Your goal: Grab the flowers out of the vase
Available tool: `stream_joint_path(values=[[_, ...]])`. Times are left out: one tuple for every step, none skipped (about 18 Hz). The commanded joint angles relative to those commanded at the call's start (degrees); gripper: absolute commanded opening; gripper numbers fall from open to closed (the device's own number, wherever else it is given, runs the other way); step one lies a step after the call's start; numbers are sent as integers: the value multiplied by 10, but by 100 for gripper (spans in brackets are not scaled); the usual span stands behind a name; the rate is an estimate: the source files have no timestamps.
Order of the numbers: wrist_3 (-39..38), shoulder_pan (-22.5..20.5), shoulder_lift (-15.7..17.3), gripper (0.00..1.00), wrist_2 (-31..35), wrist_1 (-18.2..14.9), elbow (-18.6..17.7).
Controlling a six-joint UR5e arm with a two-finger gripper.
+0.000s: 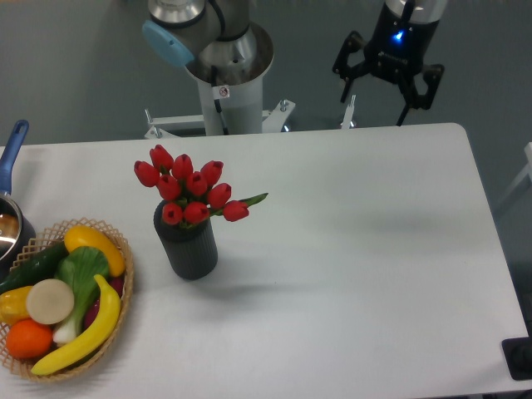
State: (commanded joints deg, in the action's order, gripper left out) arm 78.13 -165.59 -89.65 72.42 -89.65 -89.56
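Note:
The flowers (189, 190), a bunch of red tulip buds with one green leaf pointing right, stand upright in the vase (188, 243), a short dark grey ribbed cylinder on the left half of the white table. My gripper (376, 112) hangs high at the back right, above the table's far edge, far from the flowers. Its two black fingers are spread apart and hold nothing.
A round wicker basket (118, 241) with colourful fruit and vegetables sits at the front left. A pot with a blue handle (12, 150) stands at the left edge. The robot's base column (224, 91) stands behind the table. A dark object (519, 357) is at the front right corner.

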Motion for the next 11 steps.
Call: stream_joint_path(values=[[1,1,-1,100,1,0,0],[3,2,0,100,1,2,-1],[0,2,-1,100,1,5,1],[1,0,-2,100,1,10,2],[1,-3,-1,100,1,10,1],[1,-5,-1,100,1,10,0],[1,-5,-1,100,0,10,-1],[0,-5,-1,100,0,11,-1],[0,-5,-1,100,-1,11,-1],[-2,-4,0,100,-3,11,-1],[-4,-5,0,100,-6,11,-2]])
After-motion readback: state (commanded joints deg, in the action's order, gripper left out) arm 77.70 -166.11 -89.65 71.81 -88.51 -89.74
